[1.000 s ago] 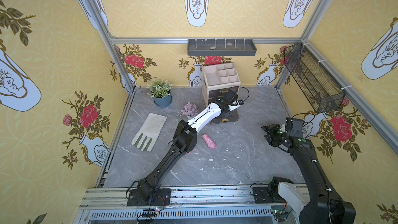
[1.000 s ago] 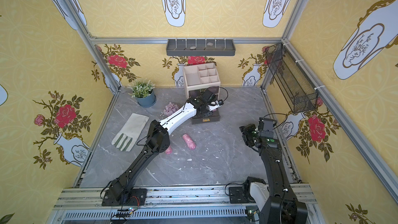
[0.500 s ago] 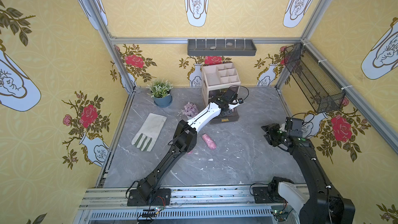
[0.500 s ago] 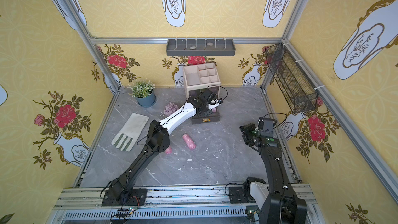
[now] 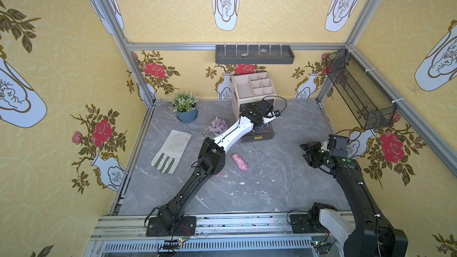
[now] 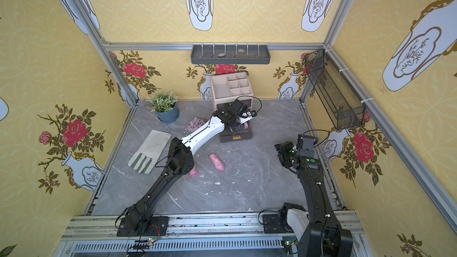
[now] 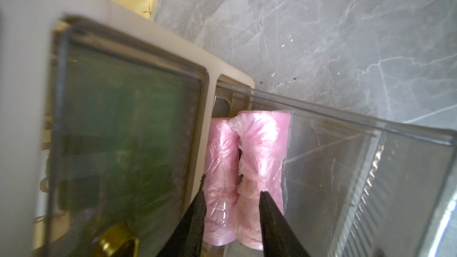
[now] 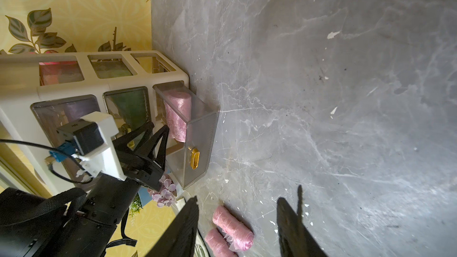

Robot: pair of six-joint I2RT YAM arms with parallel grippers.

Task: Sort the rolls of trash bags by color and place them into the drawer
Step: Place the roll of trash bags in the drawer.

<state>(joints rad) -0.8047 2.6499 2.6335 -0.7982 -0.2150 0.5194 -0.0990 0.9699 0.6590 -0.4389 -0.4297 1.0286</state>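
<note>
Two pink rolls of trash bags [image 7: 220,159] [image 7: 264,144] lie side by side inside the pulled-out clear drawer [image 7: 346,124] at the foot of the beige organizer [image 5: 252,87]. My left gripper [image 7: 232,186] hangs over them, open, its fingertips on either side of the seam between the two. In both top views it [image 5: 261,127] [image 6: 235,127] is above the drawer [image 5: 259,135]. Two more pink rolls lie on the table, one in the middle [image 5: 239,162] and one half hidden by the left elbow [image 5: 218,174]. My right gripper [image 5: 303,153] [image 8: 237,201] hovers open and empty at the right.
Two closed drawers show green [image 8: 128,105] and purple [image 8: 74,112] contents. A glove [image 5: 173,150], a potted plant [image 5: 185,107] and a lilac flower bunch [image 5: 218,125] sit on the left half. A mesh basket [image 5: 358,92] hangs on the right wall.
The left gripper's jaws have spread apart over the drawer and its wrist has shifted slightly. The right arm has not moved.
</note>
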